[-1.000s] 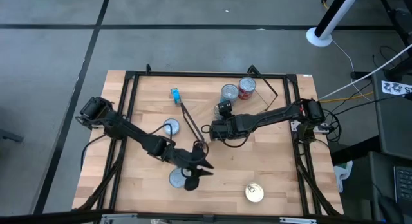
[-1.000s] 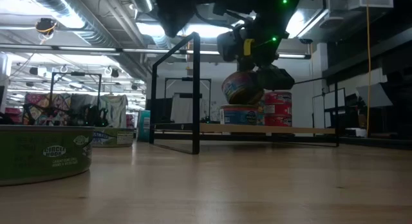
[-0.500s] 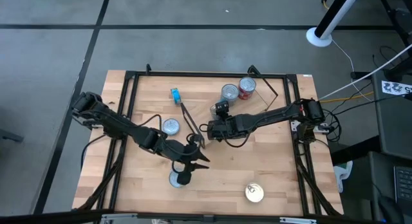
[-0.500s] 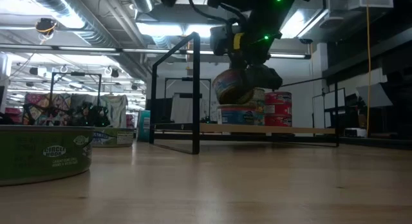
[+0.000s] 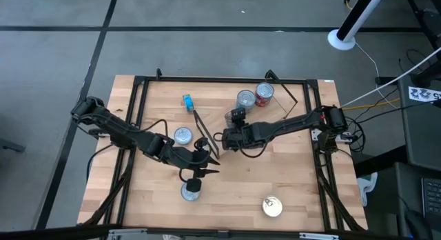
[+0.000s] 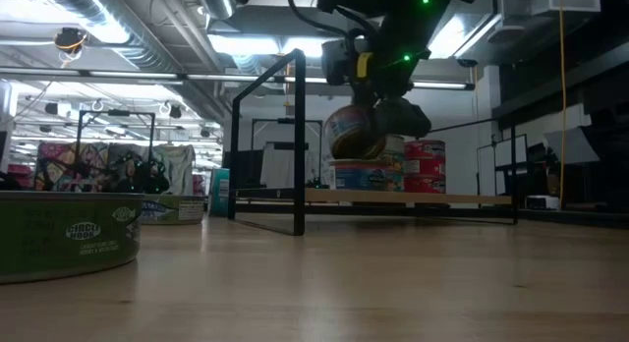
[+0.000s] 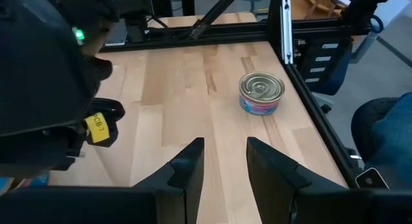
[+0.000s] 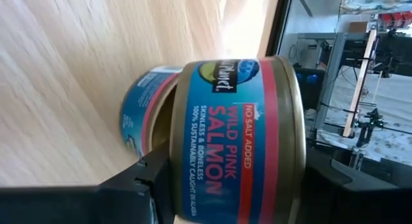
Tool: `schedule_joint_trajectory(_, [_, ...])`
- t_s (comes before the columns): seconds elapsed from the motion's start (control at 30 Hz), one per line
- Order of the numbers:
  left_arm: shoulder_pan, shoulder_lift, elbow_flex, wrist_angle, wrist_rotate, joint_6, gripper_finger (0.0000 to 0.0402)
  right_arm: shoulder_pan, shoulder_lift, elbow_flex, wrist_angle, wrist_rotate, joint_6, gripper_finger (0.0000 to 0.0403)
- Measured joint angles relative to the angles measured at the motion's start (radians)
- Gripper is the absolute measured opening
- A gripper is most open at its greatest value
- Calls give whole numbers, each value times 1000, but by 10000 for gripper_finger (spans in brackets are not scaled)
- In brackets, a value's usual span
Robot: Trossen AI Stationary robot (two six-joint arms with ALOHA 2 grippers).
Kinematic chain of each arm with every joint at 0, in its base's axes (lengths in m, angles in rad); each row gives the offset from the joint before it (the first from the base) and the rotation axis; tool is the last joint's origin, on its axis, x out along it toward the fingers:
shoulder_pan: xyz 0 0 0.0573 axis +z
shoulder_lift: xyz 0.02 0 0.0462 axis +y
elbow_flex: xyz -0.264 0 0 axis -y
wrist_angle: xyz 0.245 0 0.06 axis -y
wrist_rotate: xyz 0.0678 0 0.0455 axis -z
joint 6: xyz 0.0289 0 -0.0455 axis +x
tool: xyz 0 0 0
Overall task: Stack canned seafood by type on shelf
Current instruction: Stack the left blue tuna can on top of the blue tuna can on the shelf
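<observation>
1. Right wrist view shows the right gripper [image 8: 232, 179] with its jaws clenched on a wild pink salmon tin [image 8: 235, 140], held over a blue tin [image 8: 145, 111] on the shelf [image 5: 275, 140].
2. Low view: that salmon tin [image 6: 352, 134] hangs tilted just above a stacked tin [image 6: 366, 174], beside the red tins [image 6: 425, 167].
3. To do this well, I'd level it, centre it over the matching tin, then lower gently.
4. Left gripper [image 7: 222, 169] hovers above the worktop [image 7: 193, 89], jaws parted, holding nothing, well apart from a loose tin [image 7: 261, 93].
</observation>
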Motion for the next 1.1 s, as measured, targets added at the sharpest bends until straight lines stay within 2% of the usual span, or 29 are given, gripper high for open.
schedule_joint_trajectory(0.4, [0, -19, 0, -20, -2, 45, 111, -18, 0, 0, -50, 19, 0, 218])
schedule_joint_trajectory(0.67, [0, -218, -21, -169, -104, 53, 111, -18, 0, 0, -45, 16, 0, 218])
schedule_joint_trajectory(0.83, [2, -408, -168, -143, -158, 52, 111, -18, 0, 0, -44, 10, 0, 218])
schedule_joint_trajectory(1.1, [30, -755, -518, 61, -178, 40, 111, -18, 0, 0, -40, 9, 0, 218])
